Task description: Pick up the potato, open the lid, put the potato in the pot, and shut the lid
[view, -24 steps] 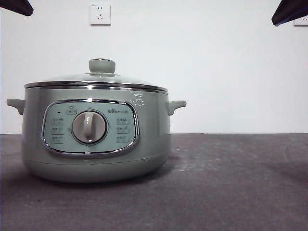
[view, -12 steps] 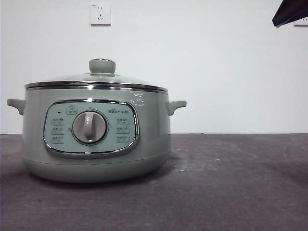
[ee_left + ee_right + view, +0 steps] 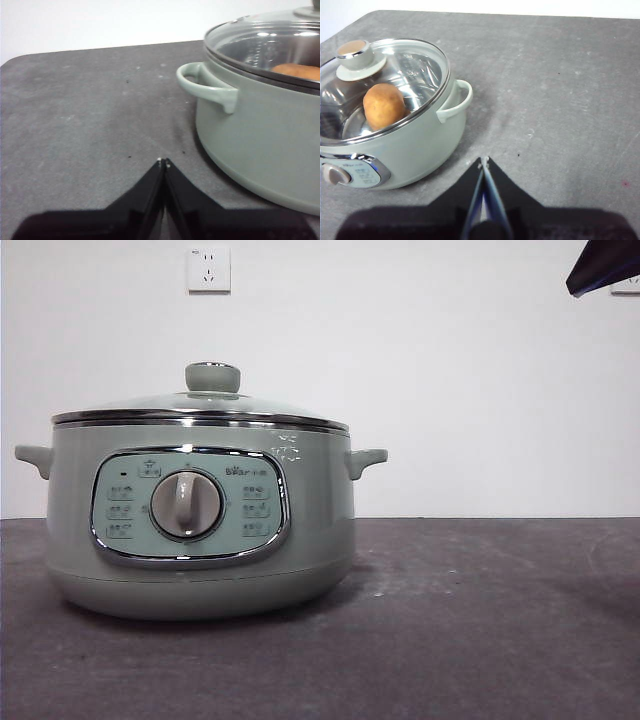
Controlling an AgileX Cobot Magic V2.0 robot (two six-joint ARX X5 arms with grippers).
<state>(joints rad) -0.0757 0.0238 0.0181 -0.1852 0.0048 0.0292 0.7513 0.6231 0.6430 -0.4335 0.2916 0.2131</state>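
The sage-green pot (image 3: 200, 530) stands on the dark table, left of centre in the front view. Its glass lid (image 3: 200, 405) sits closed on the rim, knob (image 3: 212, 377) on top. Through the glass, the orange-brown potato (image 3: 383, 105) lies inside the pot; the left wrist view shows a slice of the potato (image 3: 300, 71) too. My left gripper (image 3: 163, 162) is shut and empty, low over the table beside the pot's side handle (image 3: 205, 87). On the pot's other side my right gripper (image 3: 483, 160) is shut and empty, off the pot (image 3: 415, 145).
A dark arm tip (image 3: 605, 265) shows at the top right corner of the front view. A wall socket (image 3: 208, 269) sits on the white wall behind the pot. Bare grey tabletop (image 3: 480, 620) stretches to the right of the pot.
The dark arm tip at the front view's top left corner has gone out of view. Pot and lid have not moved.
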